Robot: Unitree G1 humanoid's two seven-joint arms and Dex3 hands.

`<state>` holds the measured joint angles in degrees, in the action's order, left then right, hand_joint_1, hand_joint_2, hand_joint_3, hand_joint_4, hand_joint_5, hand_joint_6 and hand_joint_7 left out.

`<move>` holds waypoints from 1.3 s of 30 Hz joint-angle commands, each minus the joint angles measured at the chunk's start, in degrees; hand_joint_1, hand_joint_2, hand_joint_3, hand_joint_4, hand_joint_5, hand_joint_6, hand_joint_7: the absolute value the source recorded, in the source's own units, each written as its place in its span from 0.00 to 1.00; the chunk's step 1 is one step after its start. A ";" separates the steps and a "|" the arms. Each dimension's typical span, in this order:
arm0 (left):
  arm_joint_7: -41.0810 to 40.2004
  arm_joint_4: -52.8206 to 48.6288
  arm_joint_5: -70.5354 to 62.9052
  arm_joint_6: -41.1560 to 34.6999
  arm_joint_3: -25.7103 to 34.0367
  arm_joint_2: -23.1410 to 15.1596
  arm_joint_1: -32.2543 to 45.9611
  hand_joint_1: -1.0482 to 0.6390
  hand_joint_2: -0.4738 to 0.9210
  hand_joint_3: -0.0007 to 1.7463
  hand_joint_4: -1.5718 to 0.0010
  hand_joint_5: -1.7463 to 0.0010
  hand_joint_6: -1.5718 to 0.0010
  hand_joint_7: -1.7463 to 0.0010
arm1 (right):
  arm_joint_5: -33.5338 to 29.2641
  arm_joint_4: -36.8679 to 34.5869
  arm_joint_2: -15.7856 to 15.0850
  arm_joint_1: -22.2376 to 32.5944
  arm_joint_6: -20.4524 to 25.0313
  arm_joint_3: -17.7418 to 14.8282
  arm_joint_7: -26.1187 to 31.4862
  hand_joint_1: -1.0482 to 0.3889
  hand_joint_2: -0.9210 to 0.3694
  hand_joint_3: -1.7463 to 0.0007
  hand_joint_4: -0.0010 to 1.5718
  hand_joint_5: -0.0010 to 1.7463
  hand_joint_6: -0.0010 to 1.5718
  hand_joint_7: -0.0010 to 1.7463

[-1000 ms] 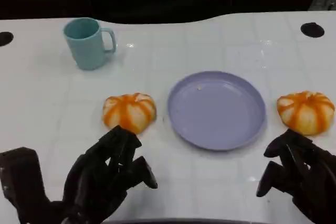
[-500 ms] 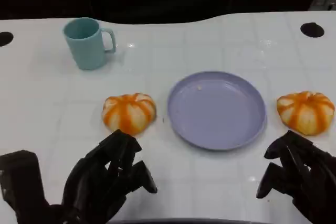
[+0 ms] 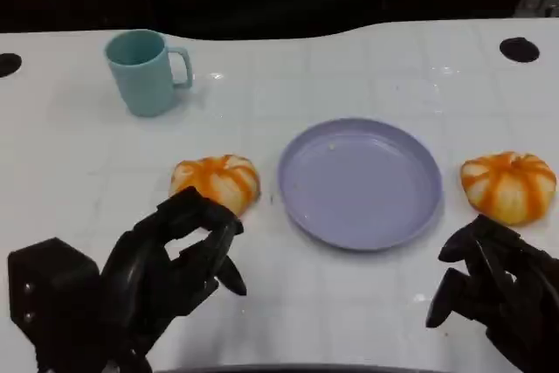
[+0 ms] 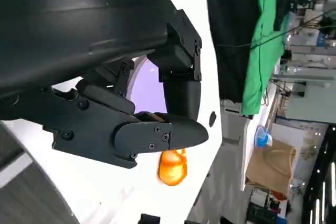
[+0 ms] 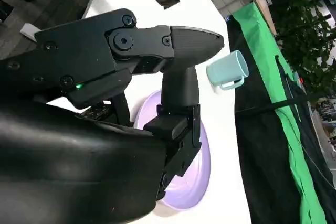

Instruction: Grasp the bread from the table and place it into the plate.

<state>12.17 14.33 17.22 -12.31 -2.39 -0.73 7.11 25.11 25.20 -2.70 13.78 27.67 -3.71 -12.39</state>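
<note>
In the head view, the left robot hand hovers well above the white tabletop just in front of the left bread, its fingers apart and curved around nothing, not touching the bun. The purple plate lies bare between that bread and the right bread, both buns resting on the tabletop beside the plate. The right robot hand sits near the right bread, fingers curled in, grasping nothing. A teal mug stands upright well behind the left bread. In the left wrist view, black fingers spread over the plate, with an orange bread beyond them. In the right wrist view, the fingers reach over the plate, and the mug stands farther off.
</note>
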 commanded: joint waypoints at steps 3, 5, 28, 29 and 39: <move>-0.90 0.88 -24.35 13.17 -5.55 -12.20 -3.99 0.33 1.00 0.05 0.82 0.37 0.71 0.75 | 0.92 -0.61 -0.04 -1.08 -0.16 -0.70 0.21 0.39 0.00 0.80 0.42 1.00 0.33 0.92; -2.51 0.90 -30.95 15.06 -6.37 -14.30 -4.85 0.32 0.99 0.02 0.87 0.43 0.71 0.86 | 0.40 -0.63 -0.31 -1.11 -0.29 -0.47 0.14 0.39 0.00 0.80 0.42 1.00 0.32 0.92; 1.19 -6.81 -66.60 14.77 -14.12 -24.56 -20.69 0.29 0.93 0.00 1.00 0.78 0.84 1.00 | 0.24 -0.24 -0.33 -1.05 0.18 -0.06 0.87 0.40 0.00 0.79 0.41 1.00 0.32 0.92; 1.84 -7.92 -67.05 14.40 -14.72 -24.45 -21.61 0.29 0.93 0.00 1.00 0.79 0.85 1.00 | 0.29 -0.14 -0.31 -1.00 0.27 -0.06 0.92 0.40 0.00 0.79 0.41 1.00 0.32 0.92; 3.04 -23.51 -69.04 11.54 -20.60 -21.45 -31.34 0.29 0.94 0.00 1.00 0.84 0.87 1.00 | -0.10 0.48 -0.28 -0.65 0.63 0.17 1.60 0.40 0.00 0.80 0.41 1.00 0.32 0.92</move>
<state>15.48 -4.77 -51.62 -0.22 -21.99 -22.77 -21.31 24.95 24.95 -2.37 12.86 27.89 -3.48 -11.22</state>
